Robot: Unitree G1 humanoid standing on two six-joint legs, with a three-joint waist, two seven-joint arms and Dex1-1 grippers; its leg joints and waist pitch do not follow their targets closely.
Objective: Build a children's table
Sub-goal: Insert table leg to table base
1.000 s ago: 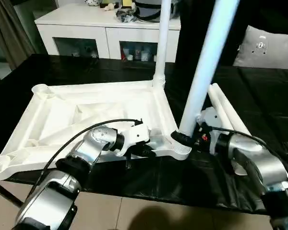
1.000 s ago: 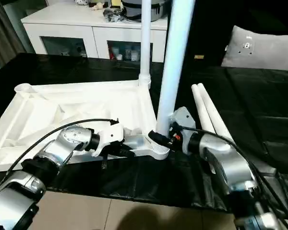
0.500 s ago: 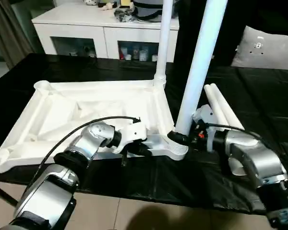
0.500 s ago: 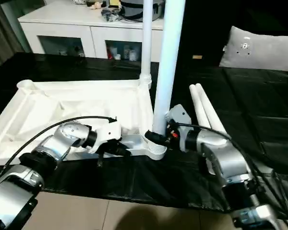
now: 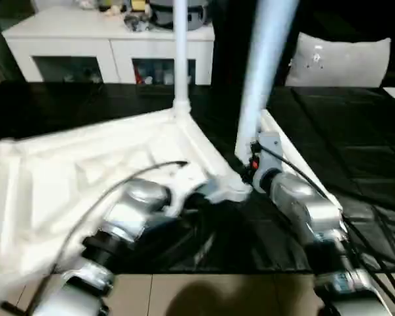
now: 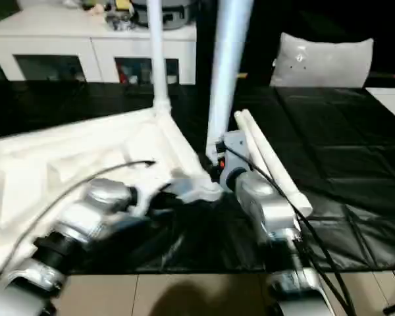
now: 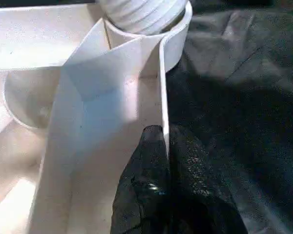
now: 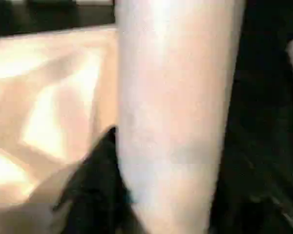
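Black sheeted worktop (image 5: 355,131), wrinkled and glossy; white cabinet (image 5: 85,46) with glass doors behind, grey cushion (image 5: 336,59) beyond the right pincer. Upturned white plastic tabletop (image 5: 66,171), ribbed, lies left of both pincers. Left pincer (image 7: 167,146) pinched shut on tabletop's thin rim wall beside a corner socket. Right pincer (image 5: 245,172) clasps an upright tapered leg (image 5: 263,66) at its base. Second leg (image 5: 180,52) stands in far socket; spare legs (image 6: 270,161) lie beside right pincer.

Left fingers (image 7: 151,190) pinched (tight), right arm (image 5: 303,210) extended.
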